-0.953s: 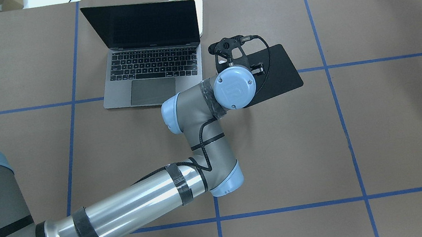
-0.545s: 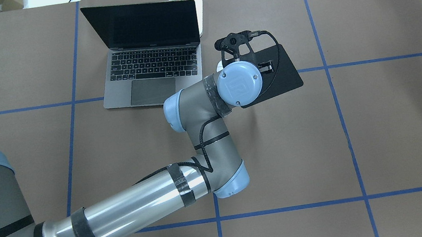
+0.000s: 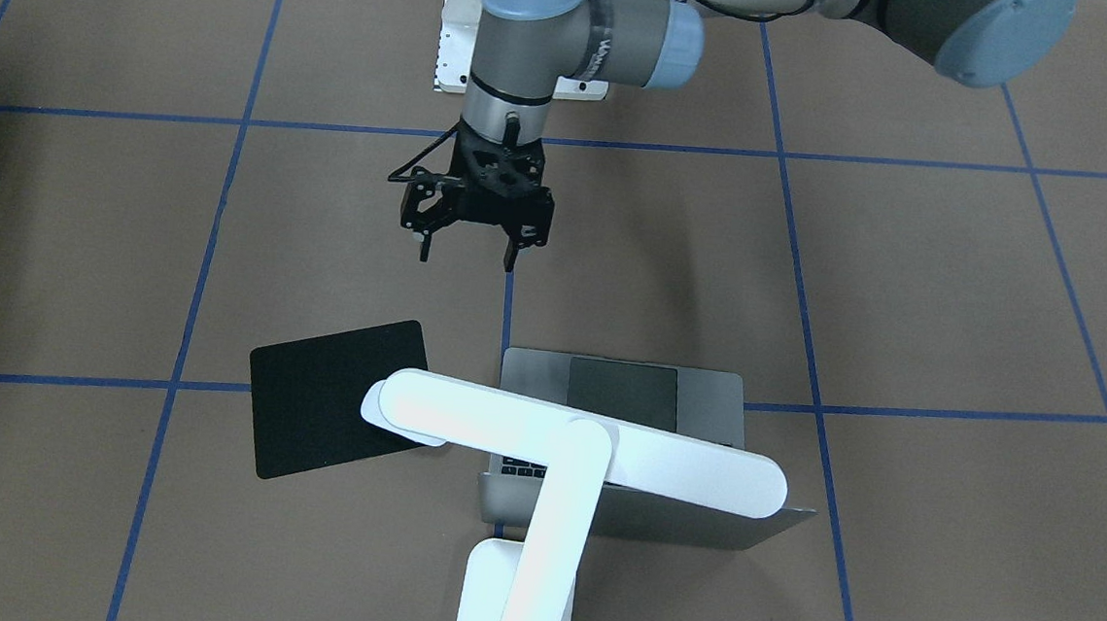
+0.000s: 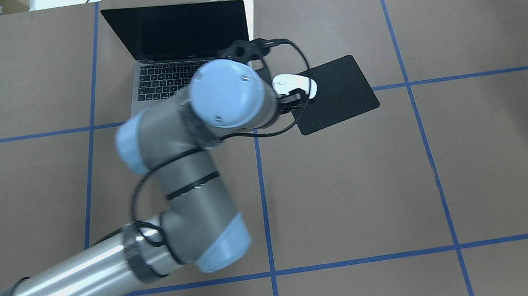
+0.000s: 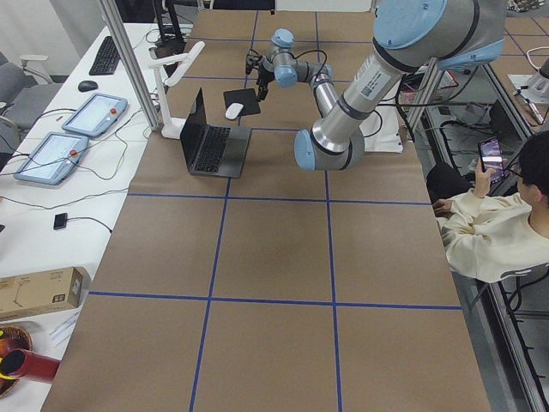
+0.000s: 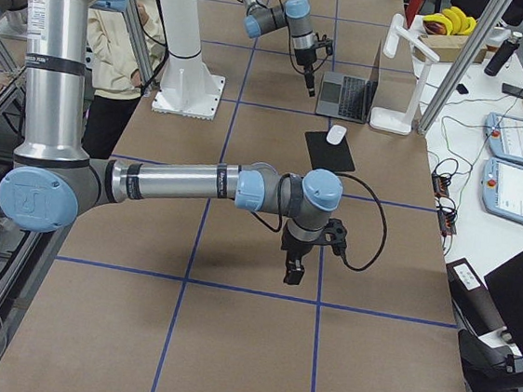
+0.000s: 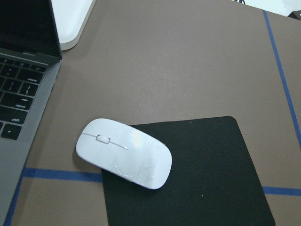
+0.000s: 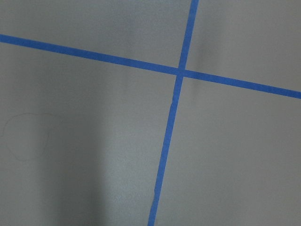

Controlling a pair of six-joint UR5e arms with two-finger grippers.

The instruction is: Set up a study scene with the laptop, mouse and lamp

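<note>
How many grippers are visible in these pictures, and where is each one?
2. The left gripper hangs open in the air near the mouse and the black pad. The right gripper hangs over bare table by a crossing of blue tape, apart from them. None seems hidden.

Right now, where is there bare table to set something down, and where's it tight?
Free: table left of the laptop, and the wide stretch right of the black pad. Tight: between laptop and pad, where the mouse straddles the pad's corner, lamp behind, open left pincer close by.
</note>
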